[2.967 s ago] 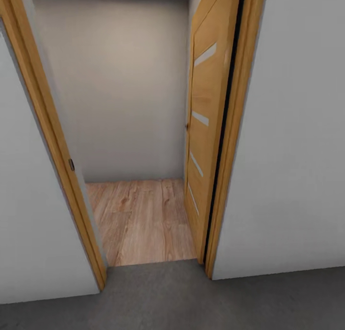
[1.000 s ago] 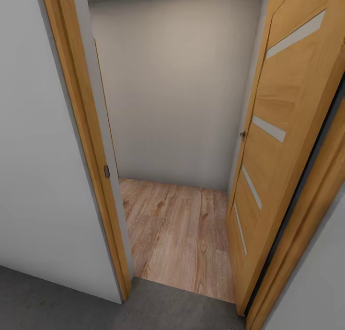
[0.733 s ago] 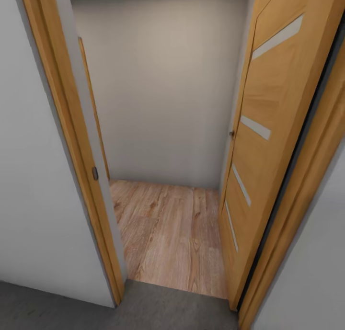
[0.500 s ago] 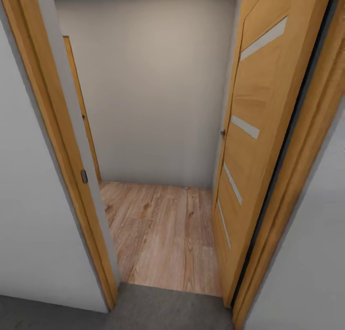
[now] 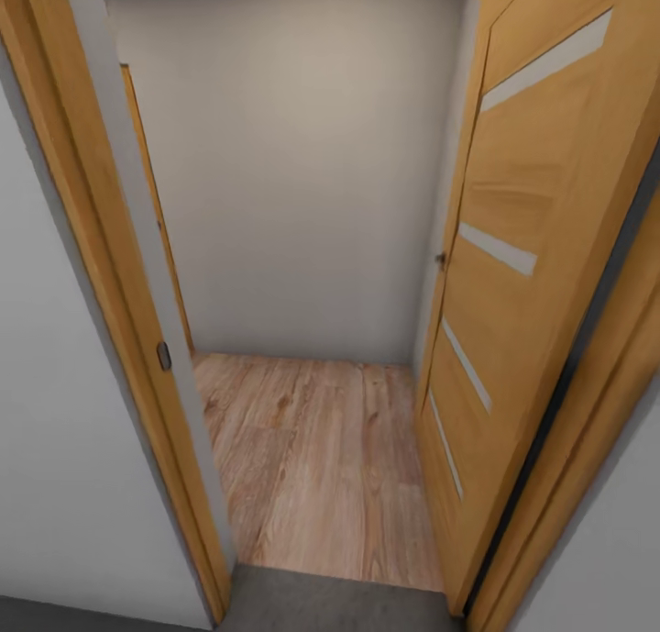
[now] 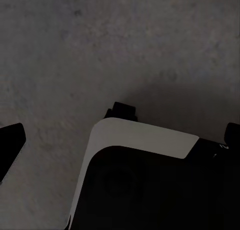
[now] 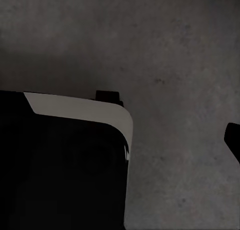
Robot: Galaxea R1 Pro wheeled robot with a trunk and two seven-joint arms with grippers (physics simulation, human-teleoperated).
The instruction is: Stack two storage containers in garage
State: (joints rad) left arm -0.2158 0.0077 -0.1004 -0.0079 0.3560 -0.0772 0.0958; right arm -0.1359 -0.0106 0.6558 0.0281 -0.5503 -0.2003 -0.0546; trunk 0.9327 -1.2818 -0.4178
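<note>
I stand at a wooden door (image 5: 513,274), open. Before it the floor (image 5: 330,604) is dark grey, mottled concrete; beyond it lie light planks (image 5: 321,458). My claws are apart.

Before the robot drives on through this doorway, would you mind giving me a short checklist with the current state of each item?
1. Door swung open, at the right of the opening: ok.
2. Wood floor beyond the threshold free of obstacles: ok.
3. Left door frame close to the camera, clearance: cannot tell.
4. Robot on the concrete floor, as the wrist views show: ok.
5. Storage containers in sight ahead: not ok, just a bare wall behind the opening.
6. Grippers open or shut: open.
</note>
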